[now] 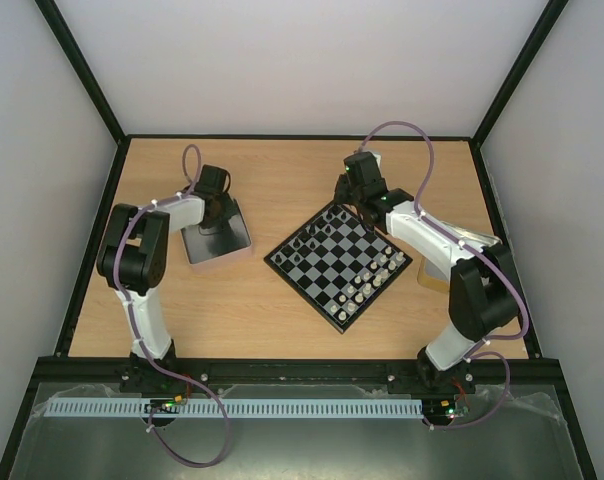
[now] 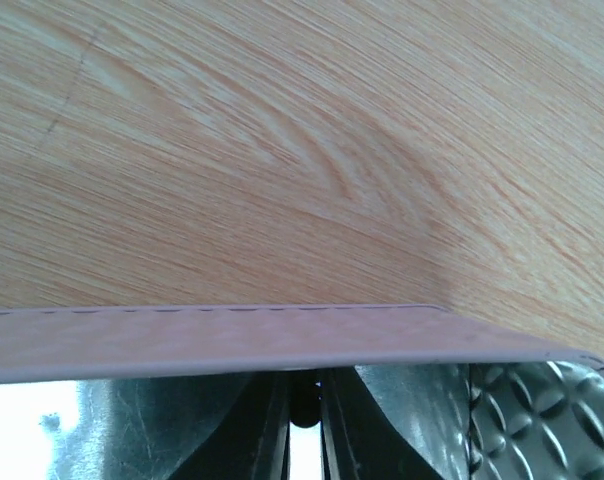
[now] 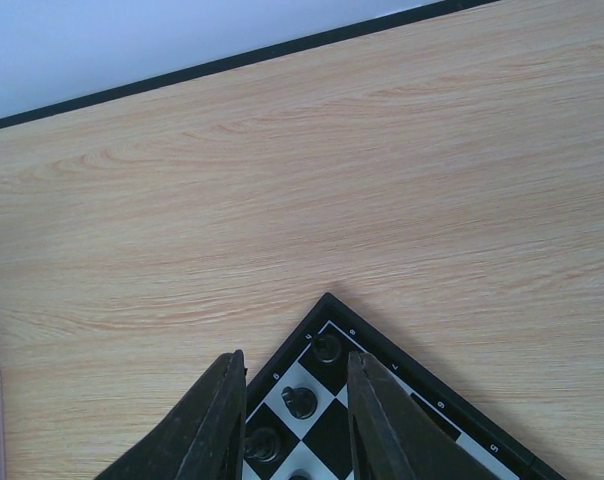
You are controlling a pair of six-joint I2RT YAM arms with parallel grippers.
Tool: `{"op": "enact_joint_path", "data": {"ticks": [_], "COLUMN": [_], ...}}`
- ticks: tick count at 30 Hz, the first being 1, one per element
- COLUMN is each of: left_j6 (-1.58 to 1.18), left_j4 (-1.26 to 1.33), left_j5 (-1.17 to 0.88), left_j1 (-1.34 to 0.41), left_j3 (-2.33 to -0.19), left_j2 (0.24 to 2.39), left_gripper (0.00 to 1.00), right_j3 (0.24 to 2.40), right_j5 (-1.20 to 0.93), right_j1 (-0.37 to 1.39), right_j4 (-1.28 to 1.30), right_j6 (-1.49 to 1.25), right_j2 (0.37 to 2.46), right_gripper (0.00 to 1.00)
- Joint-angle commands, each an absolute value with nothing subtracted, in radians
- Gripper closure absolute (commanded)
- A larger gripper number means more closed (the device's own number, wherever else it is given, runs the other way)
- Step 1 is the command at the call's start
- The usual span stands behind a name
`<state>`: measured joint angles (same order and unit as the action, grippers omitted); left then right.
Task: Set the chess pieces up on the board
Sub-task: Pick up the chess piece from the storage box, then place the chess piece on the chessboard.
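So here we're looking at the board [image 1: 327, 268], which is sitting turned like a diamond in the middle of the table [image 1: 282, 170], a bit right of centre. The black pieces [image 1: 312, 236] are lining its far-left side in two rows and the white pieces [image 1: 378, 280] are lining the near-right side. The middle squares are staying bare.

The left gripper [image 2: 304, 415] is reaching down into a shiny tray [image 2: 232, 340] with a pinkish rim, well left of the board. In the wrist view we're seeing its fingers [image 2: 280, 430] squeezed almost together, pinching a small dark piece [image 2: 303, 398] between them. It's mostly hiding behind the rim, so we're not able to say which kind it is.

The right gripper [image 3: 293, 356] is hanging over the board's far corner. We're seeing its jaws standing a narrow way apart, gripping nothing. Looking down between them, we're seeing three black pieces sitting on their squares. One [image 3: 327, 348] is in the corner square, another [image 3: 299, 402] is one square in from it, and a third [image 3: 262, 441] is sitting right beside the left finger [image 3: 217, 420]. We're not able to tell whether that finger is touching it.
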<state>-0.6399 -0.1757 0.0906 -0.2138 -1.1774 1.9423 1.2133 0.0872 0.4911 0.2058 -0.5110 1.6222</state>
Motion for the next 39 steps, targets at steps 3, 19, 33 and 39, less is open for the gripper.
{"op": "enact_joint_path", "data": {"ticks": [3, 19, 33, 39], "left_j6": [-0.618, -0.419, -0.297, -0.274], "left_j4": [-0.265, -0.599, -0.808, -0.913], "left_j5": [0.134, -0.302, -0.407, -0.328], "left_j1": [-0.215, -0.313, -0.759, -0.842], "left_j3": [-1.208, -1.193, -1.405, -1.537], "left_j2": [1.951, 1.687, 1.810, 1.964], "left_gripper": [0.98, 0.98, 0.96, 0.96], "right_j3": [1.200, 1.133, 0.906, 0.814], "right_j5": [0.094, 0.061, 0.361, 0.439], "right_j1": [0.488, 0.489, 0.488, 0.485], "right_j4": [0.192, 0.153, 0.109, 0.095], "right_j6": [-0.526, -0.549, -0.629, -0.670], "right_j2": [1.572, 1.506, 1.268, 1.163], "right_gripper": [0.73, 0.73, 0.72, 0.71]}}
